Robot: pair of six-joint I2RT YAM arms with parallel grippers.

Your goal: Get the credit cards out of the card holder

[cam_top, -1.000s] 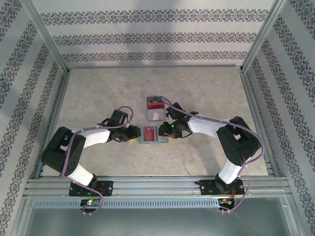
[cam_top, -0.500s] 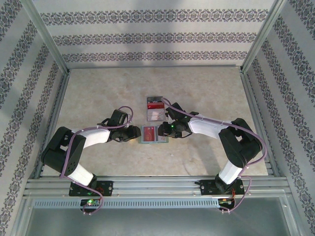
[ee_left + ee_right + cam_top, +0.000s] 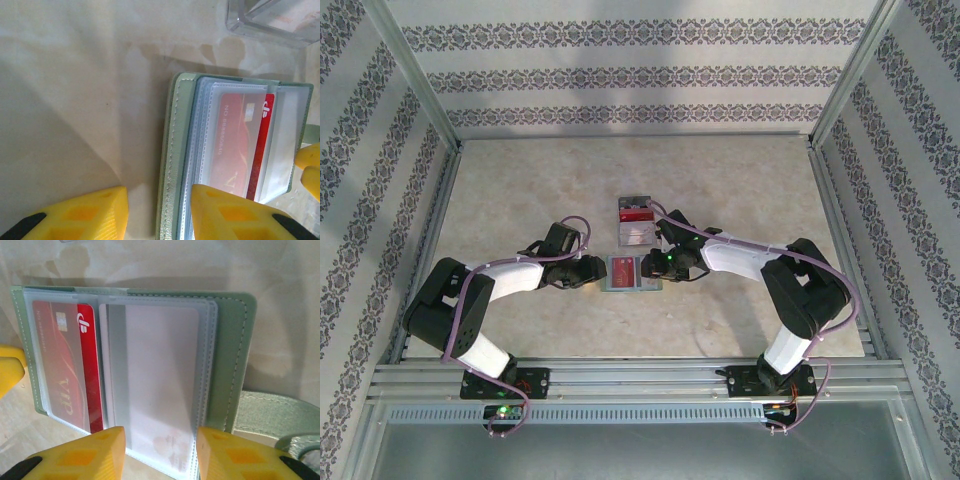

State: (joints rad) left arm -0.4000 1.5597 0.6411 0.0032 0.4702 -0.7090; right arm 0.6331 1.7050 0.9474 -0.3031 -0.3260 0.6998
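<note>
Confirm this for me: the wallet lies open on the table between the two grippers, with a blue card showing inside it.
Not quite. The card showing inside is red, not blue; the right wrist view shows it plainly. The rest holds: the wallet lies open on the table between the left gripper and the right gripper.

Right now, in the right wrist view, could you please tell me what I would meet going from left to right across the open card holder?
Red card → pale card → green right-hand cover edge of the card holder → its strap.
</note>
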